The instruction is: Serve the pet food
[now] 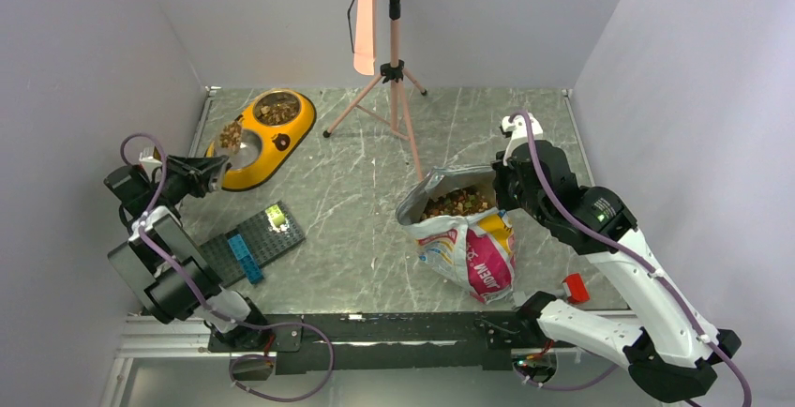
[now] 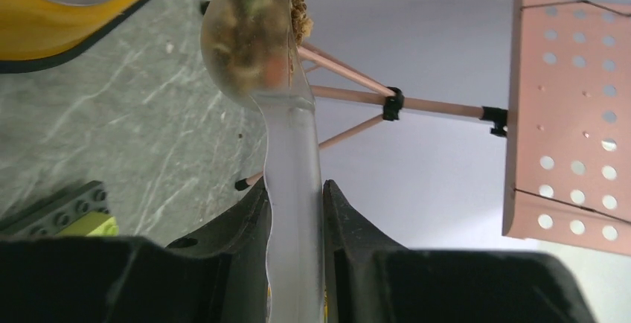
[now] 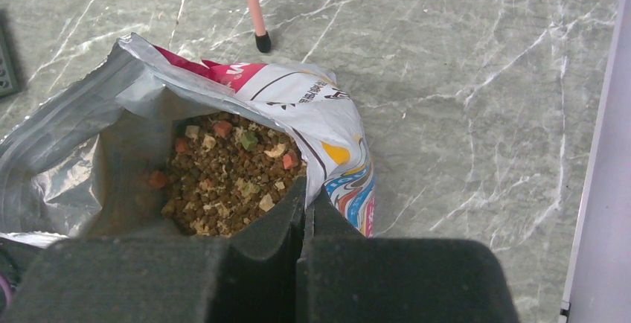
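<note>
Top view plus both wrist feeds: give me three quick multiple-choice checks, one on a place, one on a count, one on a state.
1. Where is the loaded scoop? A by the yellow dish; B inside the bag; C in the right end effector.
2. How many dish bowls hold pet food? A none; B one; C both.
3. The right end effector is: A wide open; B shut on the bag's rim; C shut on nothing.
A, the left end effector holds it at the dish's edge; B, only the far bowl is filled; B, its fingers pinch the rim.
</note>
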{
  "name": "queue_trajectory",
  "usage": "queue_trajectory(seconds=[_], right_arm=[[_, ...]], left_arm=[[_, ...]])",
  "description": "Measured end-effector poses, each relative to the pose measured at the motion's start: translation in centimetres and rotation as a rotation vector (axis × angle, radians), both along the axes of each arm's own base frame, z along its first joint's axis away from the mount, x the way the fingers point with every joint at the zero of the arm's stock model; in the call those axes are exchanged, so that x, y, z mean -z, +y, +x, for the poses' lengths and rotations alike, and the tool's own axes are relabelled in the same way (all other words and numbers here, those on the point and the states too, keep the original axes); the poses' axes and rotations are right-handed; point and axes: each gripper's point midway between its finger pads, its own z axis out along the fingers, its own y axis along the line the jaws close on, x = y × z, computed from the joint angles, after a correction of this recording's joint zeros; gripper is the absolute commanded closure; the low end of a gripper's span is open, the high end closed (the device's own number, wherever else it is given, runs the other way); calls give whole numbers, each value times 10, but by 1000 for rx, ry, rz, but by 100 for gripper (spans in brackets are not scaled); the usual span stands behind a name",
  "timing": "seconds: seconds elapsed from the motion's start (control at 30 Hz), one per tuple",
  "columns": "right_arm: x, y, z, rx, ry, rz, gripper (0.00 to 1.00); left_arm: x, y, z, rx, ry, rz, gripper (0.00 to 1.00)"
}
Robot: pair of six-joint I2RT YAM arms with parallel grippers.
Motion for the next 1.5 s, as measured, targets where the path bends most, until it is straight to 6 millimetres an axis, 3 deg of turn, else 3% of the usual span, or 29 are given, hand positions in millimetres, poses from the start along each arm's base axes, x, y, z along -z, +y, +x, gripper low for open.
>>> queue_trajectory(seconds=[0.2,0.57,1.27,1.5], right_arm=[[0,-1,0,2,0,3,100],[0,-2,1,9,0,4,100],[0,-3,3,6,-4,7,100],[0,-4,3,5,-7,8,100]], left_arm=[[36,10,1,-28,137,-11,100],[66,28,8,-75,342,-24,100],[48,31,35,-103,765,82,100],[45,15,53,-90,891,101,100]])
